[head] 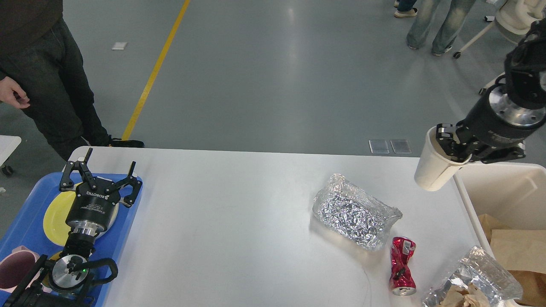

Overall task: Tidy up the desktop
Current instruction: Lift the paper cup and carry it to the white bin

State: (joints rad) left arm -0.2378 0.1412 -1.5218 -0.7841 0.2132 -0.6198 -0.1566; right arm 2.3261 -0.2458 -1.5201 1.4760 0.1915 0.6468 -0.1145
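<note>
The white desktop [239, 221] fills the lower view. My right gripper [453, 143] is shut on a white paper cup [435, 168], held tilted in the air above the desktop's far right edge, beside the cream bin [503, 187]. A crumpled foil container [354, 211] lies right of centre. A crushed red can [402, 266] lies nearer the front, with a second foil wrap [473, 277] holding brown paper at the front right. My left gripper [100, 170] stands open over the blue tray [123, 221], holding nothing.
The blue tray carries a yellow plate [53, 219] and a pink cup [13, 273]. The cream bin holds brown paper [518, 251]. A person in dark clothes [42, 72] stands beyond the far left corner; other legs [435, 21] and a wheeled stand [507, 25] are at the back right.
</note>
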